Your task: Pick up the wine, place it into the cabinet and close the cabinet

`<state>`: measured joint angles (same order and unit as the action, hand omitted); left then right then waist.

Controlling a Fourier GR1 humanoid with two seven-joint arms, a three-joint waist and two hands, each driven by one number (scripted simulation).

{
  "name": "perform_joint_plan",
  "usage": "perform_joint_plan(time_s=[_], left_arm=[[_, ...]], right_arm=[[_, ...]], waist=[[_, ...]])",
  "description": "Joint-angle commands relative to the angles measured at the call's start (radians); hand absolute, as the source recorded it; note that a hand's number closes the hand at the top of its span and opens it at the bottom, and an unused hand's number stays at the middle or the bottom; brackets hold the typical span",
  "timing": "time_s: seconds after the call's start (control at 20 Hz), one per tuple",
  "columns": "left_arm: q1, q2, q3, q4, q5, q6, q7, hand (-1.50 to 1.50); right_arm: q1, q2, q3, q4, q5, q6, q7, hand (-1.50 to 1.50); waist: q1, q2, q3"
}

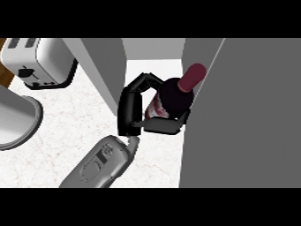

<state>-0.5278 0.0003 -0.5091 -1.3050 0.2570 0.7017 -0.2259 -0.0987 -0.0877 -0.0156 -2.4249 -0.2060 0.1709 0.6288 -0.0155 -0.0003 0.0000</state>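
Observation:
The wine bottle [176,94] is dark with a maroon cap and a red-and-white label. It leans in the opening of the grey cabinet [104,73], its cap up against the edge of the big grey panel [257,114] on the right. My left hand [129,111] is shut on the bottle from its left side. The fingers [143,82] curl over the far side and the thumb [162,126] lies across the near side. The hand hides the bottle's lower part. The grey forearm [100,165] comes up from the lower edge. My right hand does not show.
A silver toaster [39,62] stands at the back left on the marbled counter [68,132]. A large grey round container [9,119] sits at the left edge. The cabinet's pale inside [154,66] shows behind the bottle. The grey panel fills the right side.

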Motion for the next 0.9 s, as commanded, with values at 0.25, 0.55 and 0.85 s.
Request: perform_joint_plan(time_s=[0.25,0.55,0.85], left_arm=[[0.012,0.0,0.069,0.147,0.031,-0.053,-0.163,1.5],[-0.006,0.0,0.128,0.195,0.083,-0.067,-0.227,1.5],[-0.109,0.0,0.189,0.308,0.104,-0.108,-0.183,1.5]], right_arm=[[0.068,-0.002,-0.038,-0.095,-0.098,0.037,-0.023,-1.5],[0.11,-0.019,-0.052,-0.183,-0.127,0.037,0.028,-1.5],[0.086,0.043,0.02,-0.067,-0.021,0.028,-0.069,-1.5]], waist=[[0.005,0.0,0.0],[-0.001,-0.001,0.0],[0.002,0.001,0.0]])
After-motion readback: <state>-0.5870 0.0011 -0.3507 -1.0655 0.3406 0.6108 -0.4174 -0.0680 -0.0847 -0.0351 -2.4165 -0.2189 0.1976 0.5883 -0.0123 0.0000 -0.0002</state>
